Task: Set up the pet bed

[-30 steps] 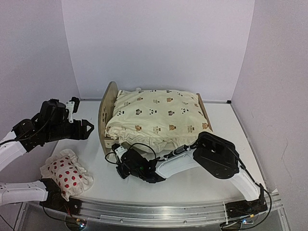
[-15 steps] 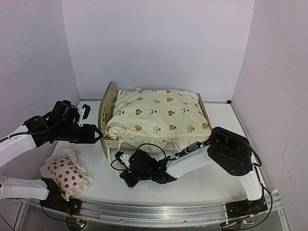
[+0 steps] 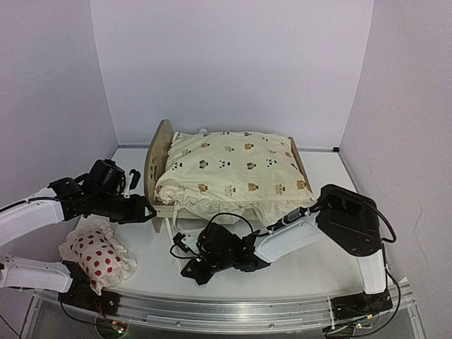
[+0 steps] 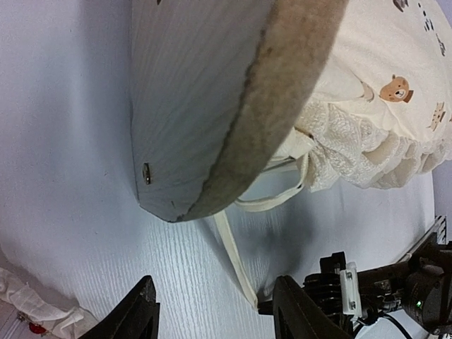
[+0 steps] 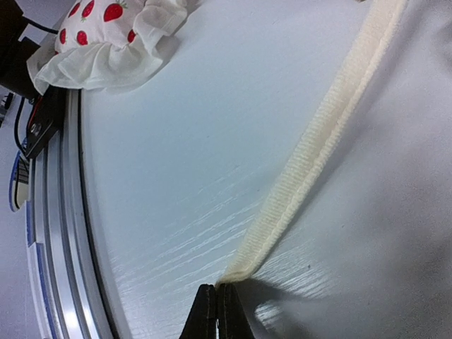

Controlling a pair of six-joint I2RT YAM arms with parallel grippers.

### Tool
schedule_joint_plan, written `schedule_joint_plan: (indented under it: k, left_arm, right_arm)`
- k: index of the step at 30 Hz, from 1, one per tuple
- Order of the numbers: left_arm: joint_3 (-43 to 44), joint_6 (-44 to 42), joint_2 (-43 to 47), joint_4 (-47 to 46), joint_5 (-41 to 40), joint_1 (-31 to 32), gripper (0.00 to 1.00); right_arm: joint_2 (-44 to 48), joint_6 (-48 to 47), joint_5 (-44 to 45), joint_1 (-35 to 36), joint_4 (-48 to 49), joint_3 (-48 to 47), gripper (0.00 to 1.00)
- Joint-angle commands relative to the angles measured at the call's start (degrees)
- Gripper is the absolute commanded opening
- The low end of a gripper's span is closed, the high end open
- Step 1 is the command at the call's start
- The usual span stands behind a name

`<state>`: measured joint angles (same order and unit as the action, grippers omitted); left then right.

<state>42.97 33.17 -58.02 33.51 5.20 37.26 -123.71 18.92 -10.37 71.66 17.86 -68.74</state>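
The gripper (image 5: 216, 311) has its tips pressed together at the bottom edge, apparently pinching the end of a cream ribbed tie (image 5: 311, 162) that runs up to the right across the white table (image 5: 176, 155). A red-spotted pillow (image 5: 120, 35) lies top left, beside a metal rail (image 5: 49, 212).

- Pet bed (image 3: 155, 166): stood at the back middle of the table (image 3: 148, 247), headboard to the left.
- Cushion (image 3: 233, 173): lay on the bed, overhanging its front edge.
- Cushion tie (image 4: 233, 247): trailed from the cushion's front down onto the table.
- Pillow (image 3: 99, 254): lay at the near-left corner, apart from the bed.
- Left gripper (image 4: 212, 318): just before the headboard's front corner.
- Right gripper (image 5: 215, 311): before the bed, at the tie's end.
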Motion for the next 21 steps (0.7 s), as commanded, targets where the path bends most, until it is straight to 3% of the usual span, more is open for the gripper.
schedule_joint_plan:
  k: [1, 11, 21]
  left_arm:
    - [-0.8, 0.7, -2.2, -4.3, 1.4, 0.3, 0.55]
    - [-1.5, 0.1, -4.7, -6.2, 0.8, 0.3, 0.55]
    - [-1.5, -1.0, -4.8, -6.5, -0.2, 0.3, 0.54]
  right_arm:
    - [2.6, 1.3, -8.4, 0.4, -4.0, 1.9, 0.00]
    - [0.6, 1.1, -19.7, 1.2, -8.9, -1.6, 0.00]
    - [1.3, -4.5, -22.6, 3.3, -15.4, -3.2, 0.00]
